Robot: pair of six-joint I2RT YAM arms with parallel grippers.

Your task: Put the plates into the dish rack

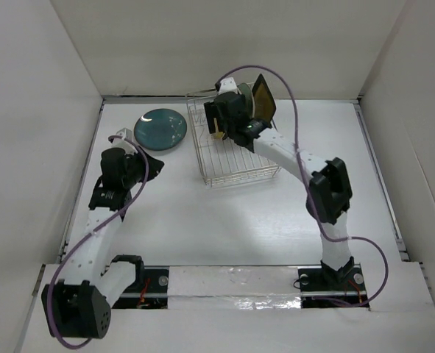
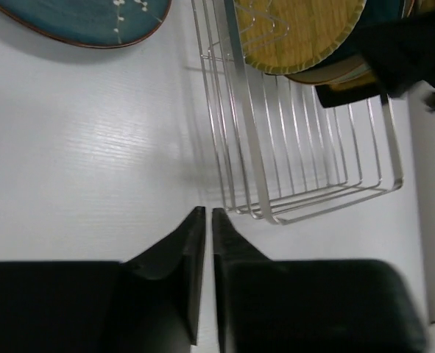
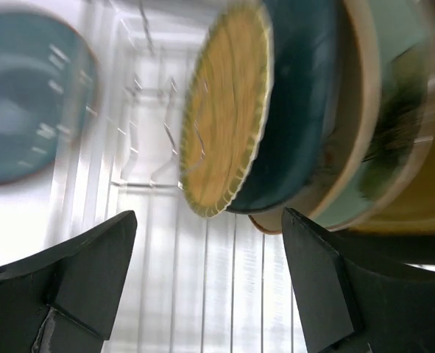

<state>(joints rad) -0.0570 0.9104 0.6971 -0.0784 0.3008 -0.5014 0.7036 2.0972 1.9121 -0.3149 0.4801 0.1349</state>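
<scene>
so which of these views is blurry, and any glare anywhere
Right wrist: motion-blurred, with the yellow plate and teal plate smeared. Left wrist: sharp on the rack. Top: sharp, with glare on the shiny strip by the arm bases.

The left arm (image 1: 92, 239) and the right arm (image 1: 287, 156) look the same. Each has long white tubes with chunky black blocks at the bends. A thin purple cable (image 1: 293, 107) runs along the right arm in big loops. Another purple cable (image 1: 145, 170) curls by the left arm. The right base (image 1: 327, 278) is black, with small silver screws and a bit of red wire beside it. The left fingers (image 2: 165, 257) are black, smooth and shaped like wedges. The right fingers (image 3: 85, 272) are black wedges too.
</scene>
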